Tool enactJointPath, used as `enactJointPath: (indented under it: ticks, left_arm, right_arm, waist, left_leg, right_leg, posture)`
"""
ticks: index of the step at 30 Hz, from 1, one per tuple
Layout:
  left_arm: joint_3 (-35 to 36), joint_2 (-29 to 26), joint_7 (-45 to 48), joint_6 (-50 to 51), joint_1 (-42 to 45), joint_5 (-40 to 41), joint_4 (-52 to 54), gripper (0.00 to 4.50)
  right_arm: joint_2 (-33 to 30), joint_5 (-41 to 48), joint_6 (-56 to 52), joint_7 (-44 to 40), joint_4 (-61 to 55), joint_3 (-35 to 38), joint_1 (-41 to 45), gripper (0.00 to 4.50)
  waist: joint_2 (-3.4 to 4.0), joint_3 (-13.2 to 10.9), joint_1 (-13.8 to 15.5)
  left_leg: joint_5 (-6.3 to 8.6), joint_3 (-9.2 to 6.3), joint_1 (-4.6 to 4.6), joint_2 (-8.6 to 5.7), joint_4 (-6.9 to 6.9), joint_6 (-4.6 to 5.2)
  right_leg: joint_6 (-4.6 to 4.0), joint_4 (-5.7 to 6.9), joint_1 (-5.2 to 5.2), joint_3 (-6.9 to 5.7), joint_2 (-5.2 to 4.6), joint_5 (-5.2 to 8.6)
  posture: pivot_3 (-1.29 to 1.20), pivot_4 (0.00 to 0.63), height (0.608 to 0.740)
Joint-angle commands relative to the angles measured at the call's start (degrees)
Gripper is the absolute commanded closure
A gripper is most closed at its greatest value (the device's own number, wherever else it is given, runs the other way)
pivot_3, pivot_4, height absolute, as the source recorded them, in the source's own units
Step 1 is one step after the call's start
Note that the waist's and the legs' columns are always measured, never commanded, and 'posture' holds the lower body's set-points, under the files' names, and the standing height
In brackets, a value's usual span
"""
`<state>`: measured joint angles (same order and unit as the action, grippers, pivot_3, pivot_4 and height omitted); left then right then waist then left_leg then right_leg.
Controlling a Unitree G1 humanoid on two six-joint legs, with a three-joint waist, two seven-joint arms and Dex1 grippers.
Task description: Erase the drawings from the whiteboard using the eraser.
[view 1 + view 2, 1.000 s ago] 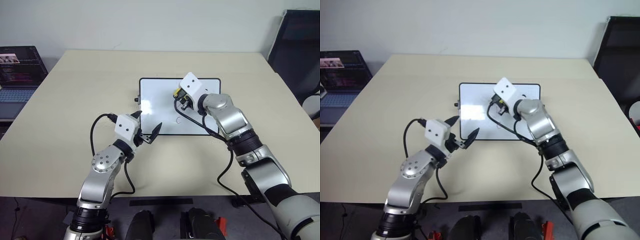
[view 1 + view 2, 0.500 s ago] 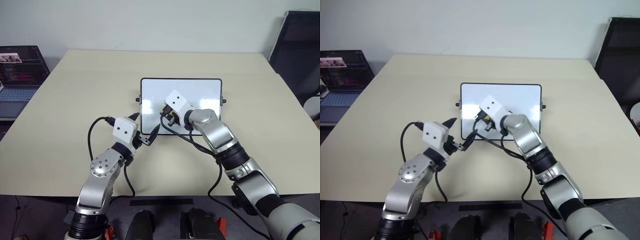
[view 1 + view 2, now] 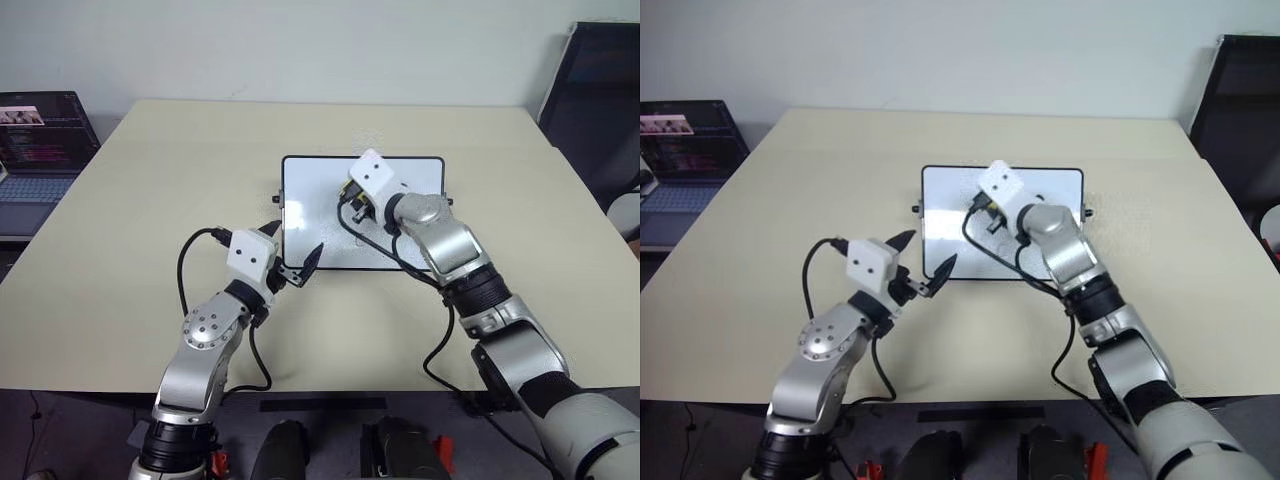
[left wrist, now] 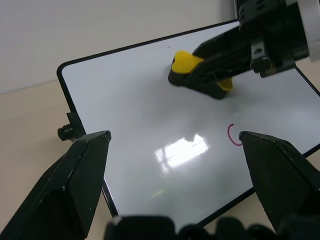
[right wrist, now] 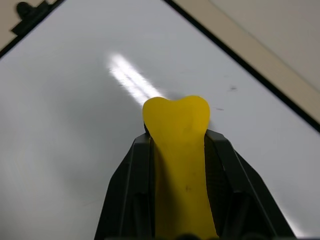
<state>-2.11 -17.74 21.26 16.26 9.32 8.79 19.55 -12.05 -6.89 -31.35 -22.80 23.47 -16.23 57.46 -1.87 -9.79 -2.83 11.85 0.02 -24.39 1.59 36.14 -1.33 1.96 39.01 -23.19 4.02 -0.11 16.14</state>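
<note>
The whiteboard (image 3: 415, 175) lies flat at the table's middle, with a thin black frame. My right gripper (image 3: 352, 203) is shut on the yellow eraser (image 5: 177, 145) and holds it against the board's far middle part. The eraser (image 4: 192, 67) has a black underside that rests on the white surface. Of the drawings, one small pink-red curved mark (image 4: 232, 135) shows near the board's front edge. My left gripper (image 3: 296, 254) hovers open at the board's near left corner, nothing between its fingers (image 4: 75, 175).
The beige table (image 3: 150, 200) spreads wide around the board. An open laptop (image 3: 35, 140) stands on a lower surface off the table's left edge. A black chair (image 3: 600, 100) is at the far right. A black knob (image 4: 66, 132) sticks out from the board's short side.
My right gripper swept the eraser toward the board's near left part, then came back to the far middle. The left arm stayed put.
</note>
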Motion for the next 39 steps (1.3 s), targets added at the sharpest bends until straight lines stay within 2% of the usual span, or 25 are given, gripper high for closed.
enactJointPath:
  ticks: [1, 9, 13, 19, 22, 25, 31, 36, 39]
  left_arm:
    - [-0.36, 0.41, 0.45, -1.16, 0.95, 0.08, 0.41, 0.0]
    - [-0.39, 0.5, 0.9, -1.47, 1.11, -0.02, -0.01, 0.0]
    - [-0.3, 0.28, 1.13, -1.51, 0.97, 0.07, 0.08, 0.0]
    - [-0.05, -0.04, 1.43, -1.47, 0.76, 0.26, 0.1, 0.0]
    - [0.18, -0.2, 1.62, -1.51, 0.73, 0.43, -0.1, 0.0]
    - [0.34, -0.23, 2.0, -1.68, 0.9, 0.53, -0.63, 0.0]
    - [0.61, -0.36, 3.14, -1.94, 1.84, 0.83, -1.95, 0.0]
    - [0.51, -0.23, 4.2, -2.21, 2.93, 1.03, -3.24, 0.0]
    - [0.2, -0.02, 4.74, -2.24, 3.41, 1.08, -3.77, 0.0]
  right_arm:
    - [-1.92, -2.02, 3.25, 3.74, 2.75, 3.05, 2.48, 3.43]
    - [-0.99, -1.86, 3.25, 3.47, 1.76, 2.74, 1.3, 3.43]
    - [-0.99, -0.56, -0.41, 2.06, -2.96, 3.52, 0.4, 3.43]
    - [-2.71, 4.1, -17.2, -1.8, -21.03, 7.55, -3.56, 3.43]
    - [-2.42, 7.47, -28.06, -1.57, -30.55, 12.03, -5.91, 3.43]
    - [0.98, 10.53, -37.94, 1.48, -38.37, 20.13, -7.94, 3.43]
    - [3.82, 12.39, -44.16, 5.9, -53.27, 27.67, -18.5, 3.43]
    - [5.7, 13.57, -42.54, 7.92, -62.41, 29.28, -31.53, 3.43]
    - [6.89, 14.09, -41.0, 9.06, -64.18, 28.73, -35.72, 3.43]
  waist:
    - [0.0, 0.0, 0.04]
    - [0.0, 0.0, -0.03]
    - [0.0, 0.0, -0.02]
    - [0.01, -0.01, 0.16]
    - [0.01, -0.01, 0.39]
    - [0.01, 0.0, 0.38]
    - [0.0, 0.0, 0.7]
    - [0.01, 0.0, 0.89]
    - [0.01, 0.0, 0.53]
  left_leg:
    - [0.0, 0.02, 0.0, 0.0, 0.0, 0.0]
    - [0.0, 0.01, 0.0, 0.02, -0.01, 0.0]
    - [0.0, 0.0, 0.0, 0.02, -0.02, 0.0]
    - [0.01, -0.06, -0.06, 0.02, -0.06, 0.0]
    - [0.01, -0.1, -0.07, 0.02, -0.08, 0.0]
    - [0.01, -0.09, -0.07, 0.02, -0.06, 0.0]
    - [0.01, -0.08, -0.08, 0.0, -0.07, 0.0]
    - [0.01, -0.04, -0.08, 0.0, -0.08, 0.0]
    - [0.01, -0.02, -0.07, 0.0, -0.07, 0.0]
  right_leg:
    - [0.0, 0.0, 0.0, 0.0, 0.0, 0.0]
    - [0.0, 0.0, 0.0, 0.02, 0.0, 0.0]
    - [0.0, 0.0, 0.0, 0.02, 0.0, 0.0]
    - [0.0, -0.04, -0.05, 0.0, -0.01, 0.0]
    - [-0.01, -0.05, -0.06, -0.03, -0.02, 0.01]
    - [-0.01, -0.03, -0.06, -0.02, -0.02, 0.01]
    - [0.01, -0.07, -0.05, -0.02, -0.02, 0.02]
    - [0.01, -0.07, -0.07, -0.02, 0.01, 0.03]
    - [0.01, -0.06, -0.07, 0.02, 0.02, 0.03]
  posture:
    - [0.0, 0.15, 0.74]
    - [0.0, 0.15, 0.74]
    - [0.0, 0.15, 0.74]
    - [0.0, 0.15, 0.74]
    - [0.0, 0.15, 0.74]
    - [0.0, 0.15, 0.74]
    - [0.0, 0.15, 0.74]
    - [0.0, 0.15, 0.74]
    - [0.0, 0.15, 0.74]
